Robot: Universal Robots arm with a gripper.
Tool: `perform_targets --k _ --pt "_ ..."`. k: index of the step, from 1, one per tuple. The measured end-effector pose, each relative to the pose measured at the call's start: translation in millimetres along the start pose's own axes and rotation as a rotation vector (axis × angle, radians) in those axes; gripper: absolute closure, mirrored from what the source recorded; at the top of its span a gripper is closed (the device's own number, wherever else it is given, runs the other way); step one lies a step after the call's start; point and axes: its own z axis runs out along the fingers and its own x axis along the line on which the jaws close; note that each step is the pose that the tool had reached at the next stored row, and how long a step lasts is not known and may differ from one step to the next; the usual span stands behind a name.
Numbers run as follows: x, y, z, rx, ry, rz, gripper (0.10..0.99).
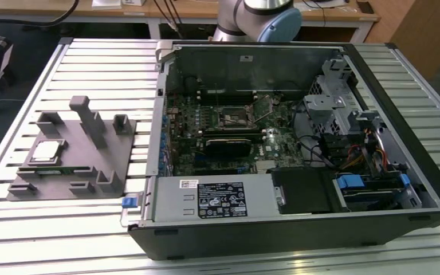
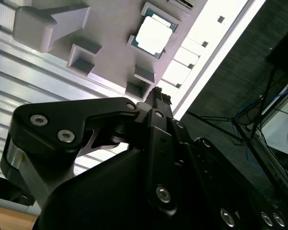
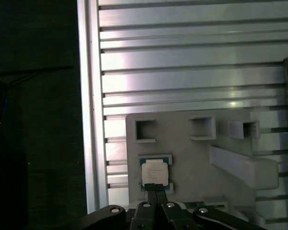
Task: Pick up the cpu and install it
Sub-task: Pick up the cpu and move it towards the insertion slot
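The cpu (image 1: 46, 150) is a small silvery square chip lying flat in a recess of the grey plastic fixture (image 1: 75, 166), at the exterior view's left. Both wrist views look down on it: the cpu (image 3: 155, 172) sits just beyond my gripper (image 3: 156, 188), whose two fingers are pressed together with nothing between them. In the second wrist view the gripper (image 2: 158, 93) hangs above the fixture (image 2: 110, 57), with the cpu (image 2: 154, 33) farther off. The black motherboard socket (image 1: 231, 117) lies inside the open computer case (image 1: 403, 154).
The fixture carries several upright blocks (image 1: 90, 123) beside the cpu. The slatted metal table (image 1: 90, 63) ends at an edge (image 3: 91, 120) close to the fixture, with dark floor past it. The arm's base (image 1: 258, 17) stands behind the case.
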Motion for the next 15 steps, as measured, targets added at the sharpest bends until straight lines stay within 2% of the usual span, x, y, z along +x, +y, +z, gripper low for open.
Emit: perform_targets --k 6,8,11,15 --pt "-0.5 -7.5 10.1 0.000 0.0110 0.000 0.980" --pt "-0.8 -10.6 13.0 -0.001 0.0123 0.000 0.980" --pt "-1.2 -15.1 17.1 -0.008 0.0127 0.000 0.980" --pt "-1.5 -16.0 22.4 -0.015 0.0136 -0.007 0.980"
